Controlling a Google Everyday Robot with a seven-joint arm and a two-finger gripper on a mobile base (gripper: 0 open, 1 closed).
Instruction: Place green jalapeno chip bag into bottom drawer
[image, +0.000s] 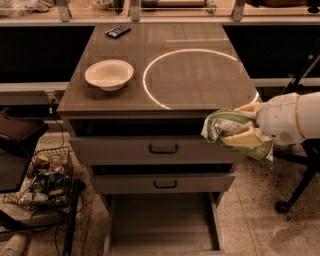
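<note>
The green jalapeno chip bag (227, 129) is crumpled, light green with a white label patch. It hangs in the air at the cabinet's front right corner, level with the top drawer. My gripper (246, 131) comes in from the right on a white arm and is shut on the bag with yellowish fingers (244, 139). The bottom drawer (162, 225) is pulled out below the two upper drawers; its flat floor is bare. The bag is above and to the right of it.
A white bowl (109, 74) and a small dark packet (118, 31) lie on the cabinet top (200, 75). Two upper drawers with black handles (163, 149) are slightly open. A wire basket of clutter (42, 179) stands at left, a chair base (295, 192) at right.
</note>
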